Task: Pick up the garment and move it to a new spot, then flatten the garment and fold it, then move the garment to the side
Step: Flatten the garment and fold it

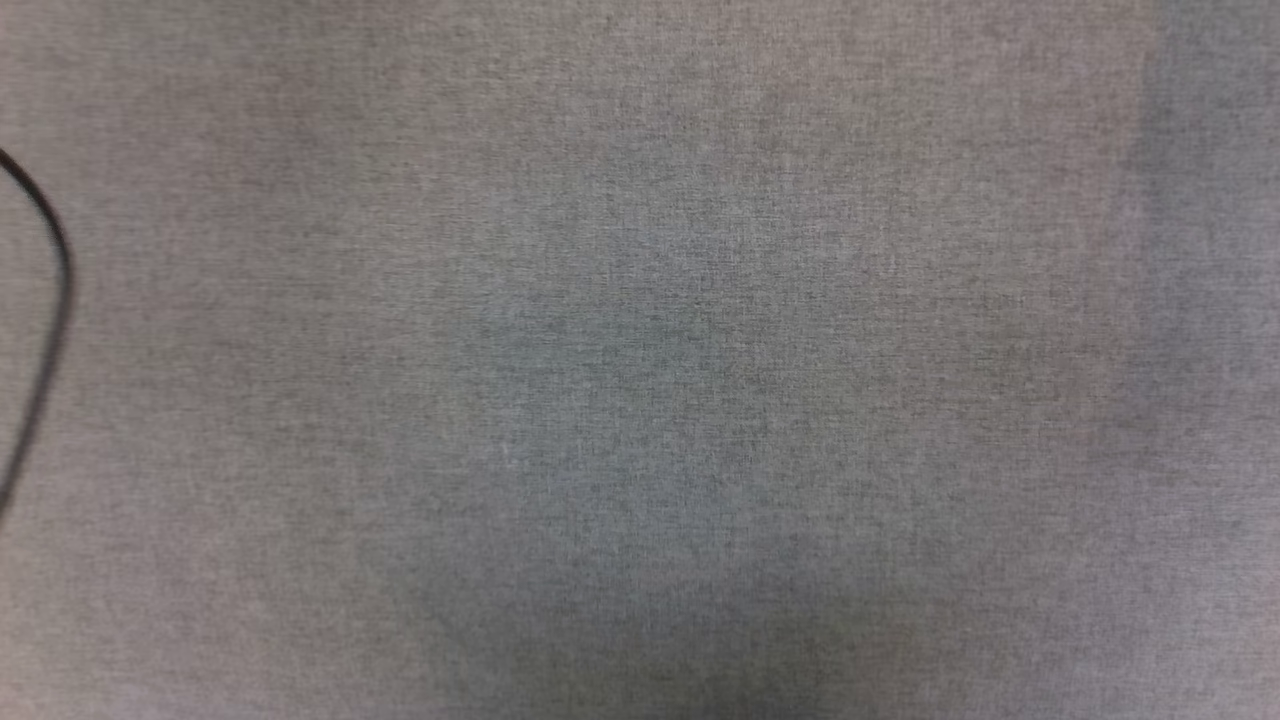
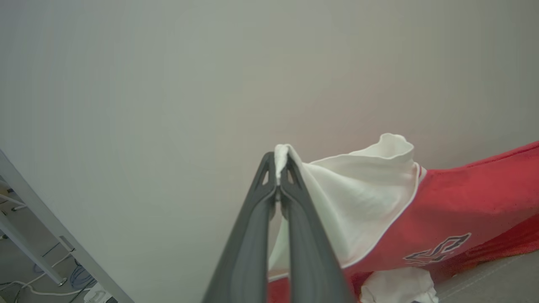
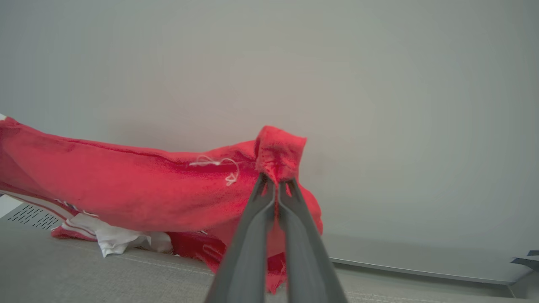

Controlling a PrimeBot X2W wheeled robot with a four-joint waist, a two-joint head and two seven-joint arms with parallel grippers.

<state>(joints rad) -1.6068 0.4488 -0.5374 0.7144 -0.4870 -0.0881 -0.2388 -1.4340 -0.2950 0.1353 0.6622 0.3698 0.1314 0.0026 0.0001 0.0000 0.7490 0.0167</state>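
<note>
The left gripper, its two long dark fingers pressed together, pinches the edge of a white short sleeve of the red soft knit T-shirt with white-and-red striped trim, while the right gripper, closed just as tightly, nips a fold of the red body cloth. The garment is held up between the two in front of a plain pale wall, its lower folds and another white part sagging onto the grey woven cloth surface. In the head view a thin dark cable curves at the left edge over grey cloth.
</note>
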